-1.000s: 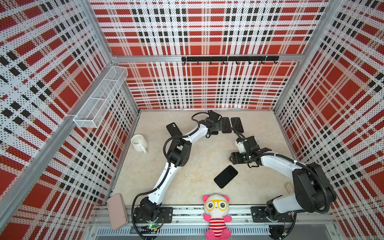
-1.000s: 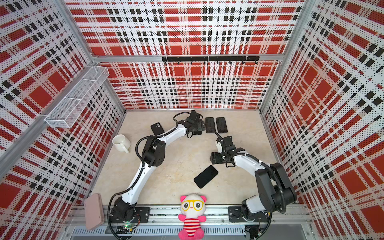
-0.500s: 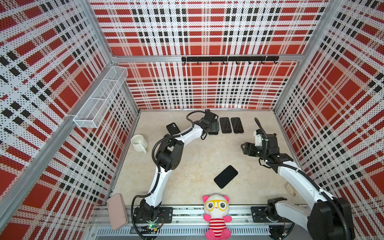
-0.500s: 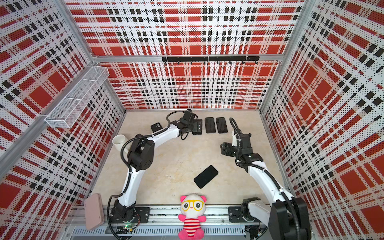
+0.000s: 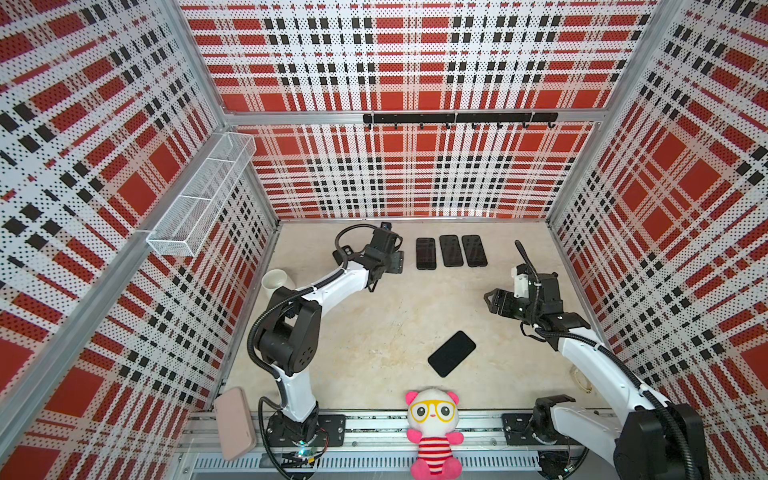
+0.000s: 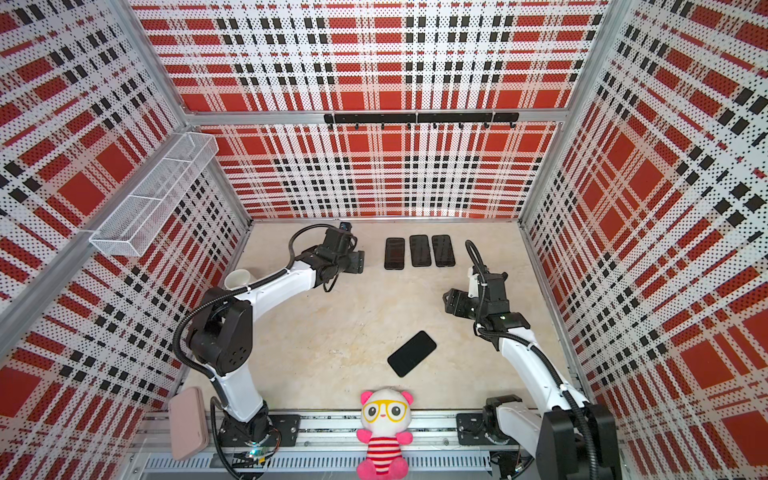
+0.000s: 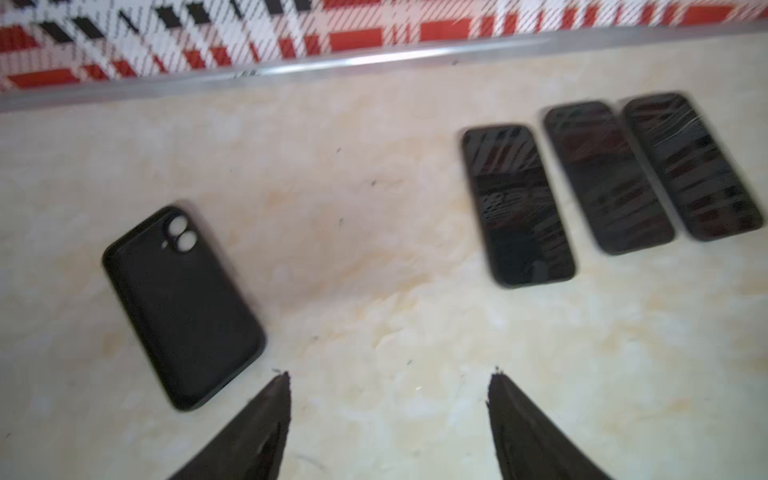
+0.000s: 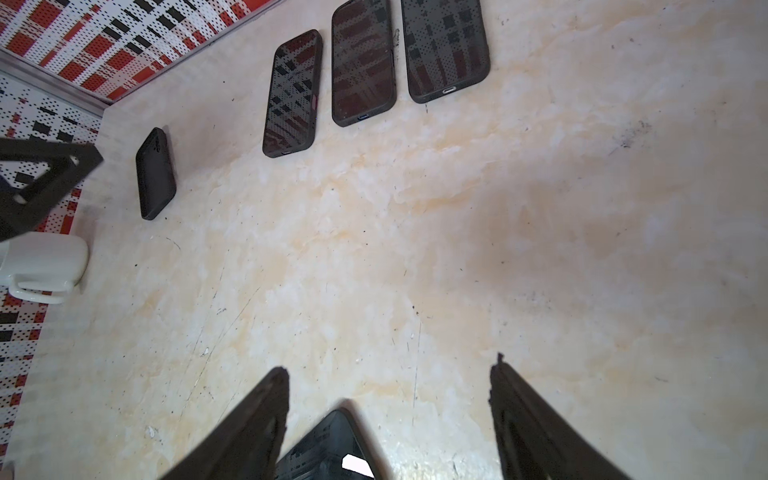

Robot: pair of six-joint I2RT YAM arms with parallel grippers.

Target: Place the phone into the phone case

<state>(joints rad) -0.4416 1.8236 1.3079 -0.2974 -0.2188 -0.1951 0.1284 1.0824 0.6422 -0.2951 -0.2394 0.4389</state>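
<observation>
Beige marbled table (image 5: 374, 332) fills the floor of a booth with red, black and white plaid walls. One bare black phone (image 5: 451, 353) lies flat and skewed on it, at about 5 o'clock from the table's middle, and nothing touches it. One empty black phone case (image 7: 183, 307), with two round camera holes, lies at about 11 o'clock near the back wall; in both top views the left arm hides most of it. At 12 o'clock three more dark phones (image 5: 451, 250) lie side by side in one row, screens up. The left gripper (image 7: 388, 374) hangs over the table between the case and this row, its jaws apart with nothing between them. The right gripper (image 8: 388, 365) is at about 3 o'clock, also spread and empty. One white mug (image 5: 276, 280) stands at 10 o'clock by the left wall. One plush toy (image 5: 434, 432) with yellow glasses sits at 6 o'clock on the front rail. One pink flat thing (image 5: 234, 422) leans at 7 o'clock.
</observation>
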